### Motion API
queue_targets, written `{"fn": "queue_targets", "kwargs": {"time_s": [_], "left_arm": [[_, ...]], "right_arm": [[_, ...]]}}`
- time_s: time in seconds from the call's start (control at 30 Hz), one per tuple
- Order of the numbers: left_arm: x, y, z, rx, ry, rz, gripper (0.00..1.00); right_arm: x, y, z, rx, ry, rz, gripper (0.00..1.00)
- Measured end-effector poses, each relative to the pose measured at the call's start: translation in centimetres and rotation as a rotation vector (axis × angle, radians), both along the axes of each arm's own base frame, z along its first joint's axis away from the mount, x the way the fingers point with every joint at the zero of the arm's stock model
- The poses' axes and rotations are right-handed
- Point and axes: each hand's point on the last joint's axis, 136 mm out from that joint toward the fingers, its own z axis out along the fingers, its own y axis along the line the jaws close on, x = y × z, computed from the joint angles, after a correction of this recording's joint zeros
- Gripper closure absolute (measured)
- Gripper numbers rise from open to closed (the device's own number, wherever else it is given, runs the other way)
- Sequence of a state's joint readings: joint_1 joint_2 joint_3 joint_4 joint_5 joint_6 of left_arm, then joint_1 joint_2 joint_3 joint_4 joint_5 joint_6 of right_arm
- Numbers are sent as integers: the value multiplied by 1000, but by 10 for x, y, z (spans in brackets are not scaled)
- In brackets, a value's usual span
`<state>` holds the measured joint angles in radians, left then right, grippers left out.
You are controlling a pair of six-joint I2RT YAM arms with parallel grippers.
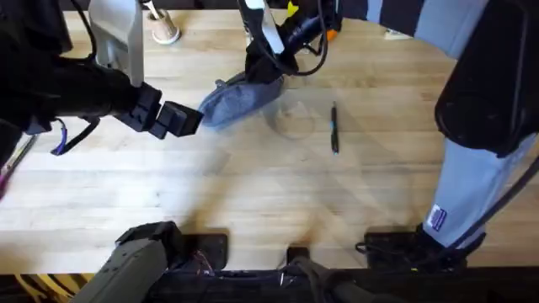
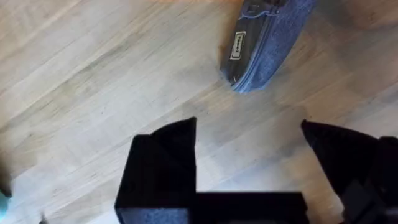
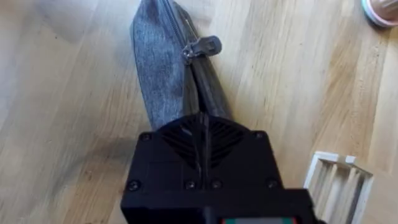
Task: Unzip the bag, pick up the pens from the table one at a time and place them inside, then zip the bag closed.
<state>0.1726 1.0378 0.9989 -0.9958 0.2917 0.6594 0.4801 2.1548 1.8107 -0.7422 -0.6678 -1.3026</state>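
Observation:
The grey-blue bag (image 1: 236,103) lies slanted on the table (image 1: 253,194), at the middle back. My right gripper (image 1: 263,72) comes down on its far right end. In the right wrist view the black fingers (image 3: 202,124) are pressed together on the bag's end (image 3: 163,74). The zipper pull (image 3: 202,47) lies a short way beyond them. My left gripper (image 1: 181,119) hovers just left of the bag's near end. It stands open (image 2: 249,127), with the bag's labelled tip (image 2: 264,50) ahead of it and nothing between the fingers. A thin dark pen (image 1: 334,128) lies right of the bag.
A small beige cup-like object (image 1: 165,32) stands at the back left, also seen from the right wrist (image 3: 380,11). A white slatted piece (image 3: 339,180) sits close beside the right gripper. Orange and yellow items (image 1: 331,32) lie at the far edge. Bare wood spreads across the front.

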Motion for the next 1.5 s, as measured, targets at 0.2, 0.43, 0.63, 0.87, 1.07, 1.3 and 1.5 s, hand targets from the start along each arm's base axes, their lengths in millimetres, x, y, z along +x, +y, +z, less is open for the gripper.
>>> {"fn": "queue_targets", "kwargs": {"time_s": [0.2, 0.43, 0.63, 0.87, 1.07, 1.3, 1.5], "left_arm": [[0, 0, 0, 0, 0, 0, 8], [0, 0, 0, 0, 0, 0, 8], [0, 0, 0, 0, 0, 0, 8], [0, 0, 0, 0, 0, 0, 8], [0, 0, 0, 1, 0, -2, 8], [0, 0, 0, 11, -4, -16, 8], [0, 0, 0, 12, -4, -18, 8]], "right_arm": [[0, 1, -3, -2, -1, 5, 971], [3, 22, -12, 22, -50, 40, 971], [-15, 38, -37, -15, -10, 84, 972], [-20, 35, -39, -30, 18, 85, 972], [-20, 36, -39, -28, 15, 85, 972], [-17, 32, -43, -47, 19, 73, 73], [-17, 31, -42, -48, 25, 70, 8]]}}
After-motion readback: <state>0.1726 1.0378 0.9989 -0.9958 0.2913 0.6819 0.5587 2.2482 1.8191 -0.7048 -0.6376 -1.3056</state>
